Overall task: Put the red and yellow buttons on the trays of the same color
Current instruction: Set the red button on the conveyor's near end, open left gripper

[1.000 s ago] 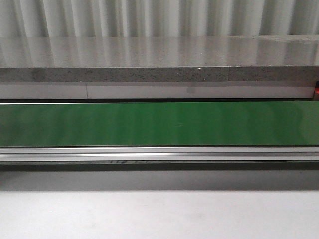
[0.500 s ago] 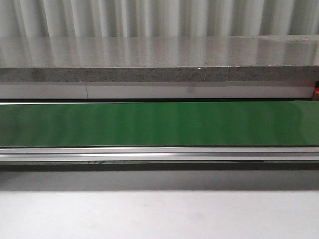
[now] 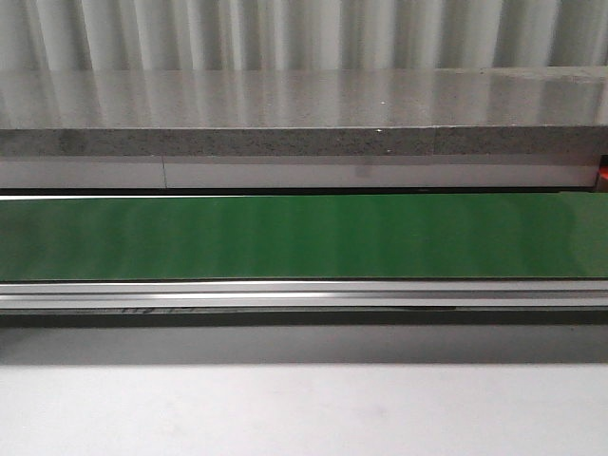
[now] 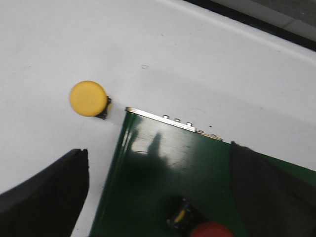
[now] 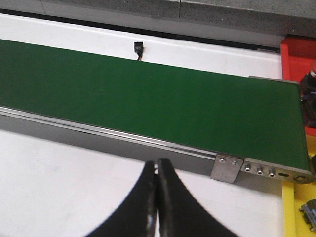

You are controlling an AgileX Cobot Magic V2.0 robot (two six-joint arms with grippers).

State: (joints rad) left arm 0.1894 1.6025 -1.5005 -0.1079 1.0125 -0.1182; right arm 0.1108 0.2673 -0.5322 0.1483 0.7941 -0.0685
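Buttons: the red button (image 4: 212, 230) sits on the belt (image 4: 163, 168) between the left gripper's (image 4: 158, 197) spread fingers; right gripper (image 5: 157, 197) is closed, empty.

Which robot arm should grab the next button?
Probably the left. Its open gripper hangs over the conveyor belt's end, with a red button between its fingers and a yellow button nearby on the table. The right gripper is shut, no loose button near.

Front camera faces forward, low and close, over the long green conveyor belt (image 3: 304, 237) — both wrist cameras look down on that belt's ends.
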